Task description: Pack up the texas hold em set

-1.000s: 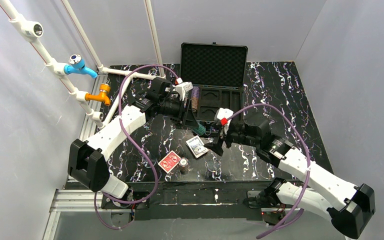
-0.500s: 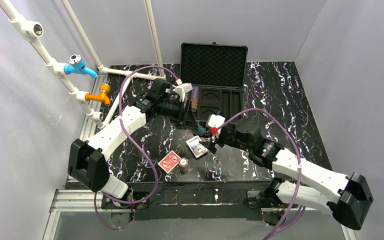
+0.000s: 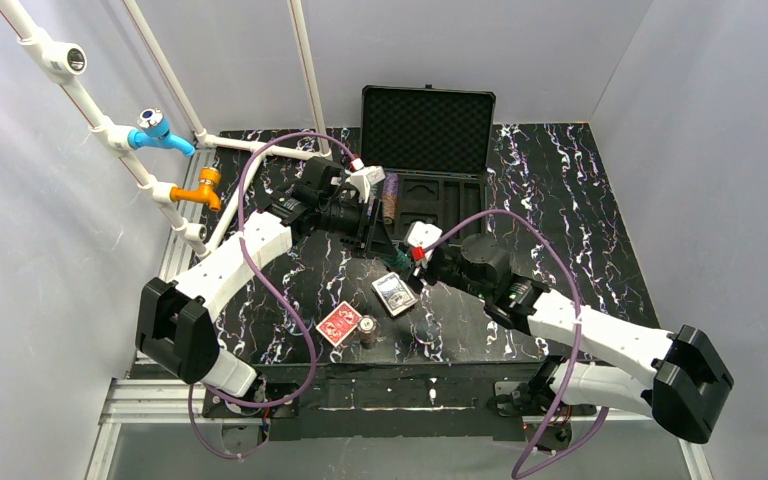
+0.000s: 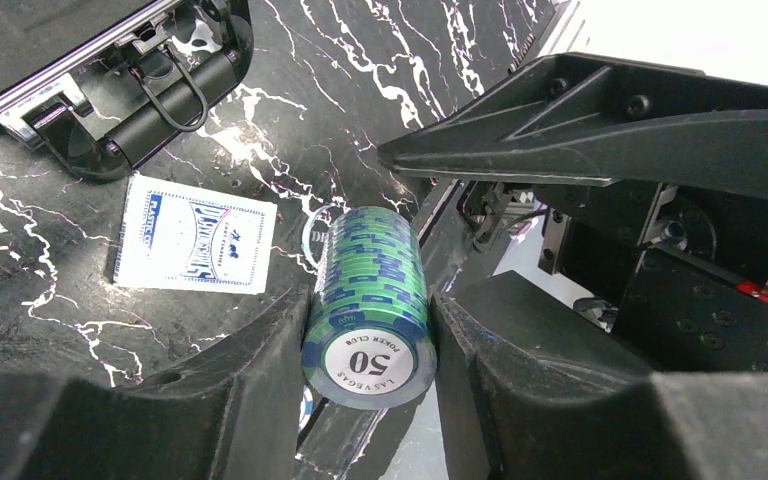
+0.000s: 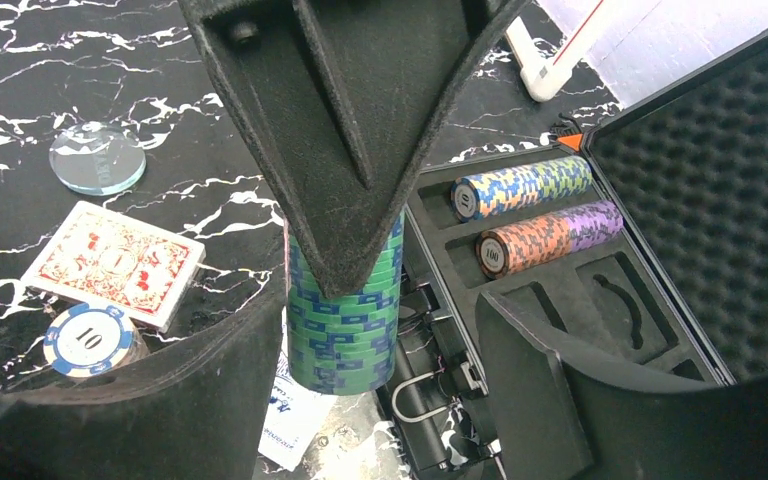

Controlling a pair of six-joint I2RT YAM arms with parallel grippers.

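Note:
The black case (image 3: 446, 208) lies open at the back, its foam lid (image 3: 427, 118) upright. Two chip rows lie in its tray: blue-and-yellow (image 5: 520, 187) and orange-and-purple (image 5: 550, 235). My left gripper (image 4: 370, 330) is shut on a green-and-blue chip stack (image 4: 368, 300) marked 50, held above the table by the case handle (image 4: 160, 95). My right gripper (image 5: 380, 370) is open, its fingers on either side of that same stack (image 5: 345, 320). The blue-backed deck (image 3: 393, 294) and the red-backed deck (image 3: 339, 323) lie on the table in front.
A short stack of blue 10 chips (image 5: 90, 340) stands beside the red deck (image 5: 110, 262). A clear round disc (image 5: 97, 157) lies further left. White pipes with blue and orange taps (image 3: 165, 130) run along the left back. The two arms meet in front of the case.
My right arm has swung left toward the left gripper, bringing its open fingers around the green stack. The left arm and the decks have not moved.

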